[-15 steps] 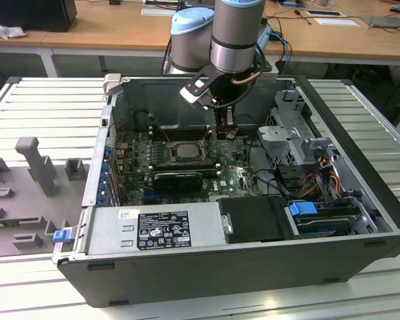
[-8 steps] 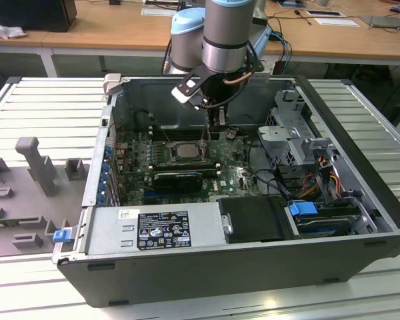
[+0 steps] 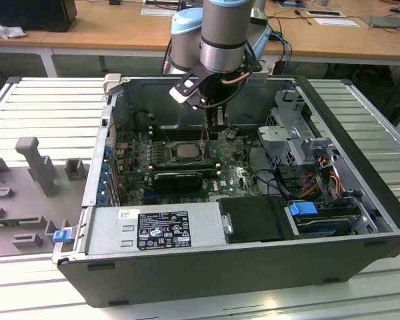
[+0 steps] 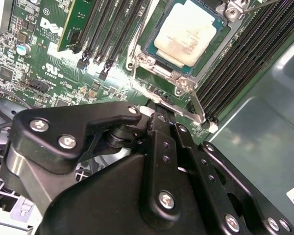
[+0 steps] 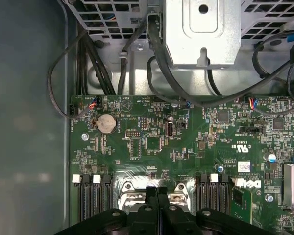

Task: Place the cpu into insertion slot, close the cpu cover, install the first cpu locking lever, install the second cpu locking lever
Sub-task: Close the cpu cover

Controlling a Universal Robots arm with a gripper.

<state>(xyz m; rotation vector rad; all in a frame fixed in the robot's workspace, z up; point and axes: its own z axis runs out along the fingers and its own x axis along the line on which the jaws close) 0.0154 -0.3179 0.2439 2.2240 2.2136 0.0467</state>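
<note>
Your arm [image 3: 221,33] drops almost straight down from above into the open computer case [image 3: 253,280], which lies on its side on the slatted bench [image 3: 47,100]. The wrist points down at the motherboard [image 5: 186,142]. The end effector [image 3: 210,130] hangs low at the edge of the insertion slot [image 3: 167,155], on the exterior view's right of it. In the first wrist view you see its fingers [image 5: 151,196] pressed together with no gap and nothing between them, with the black memory slots [image 5: 93,196] on either side. The cpu [image 4: 186,34] sits flat in the slot, pale top up. The cpu cover [image 4: 159,68] stands open beside it, and the chip lies uncovered. A thin metal locking lever [image 4: 196,105] runs from the cover's corner past the fingertips toward the memory slots. You cannot tell whether the end effector touches it, or whether it is latched.
</note>
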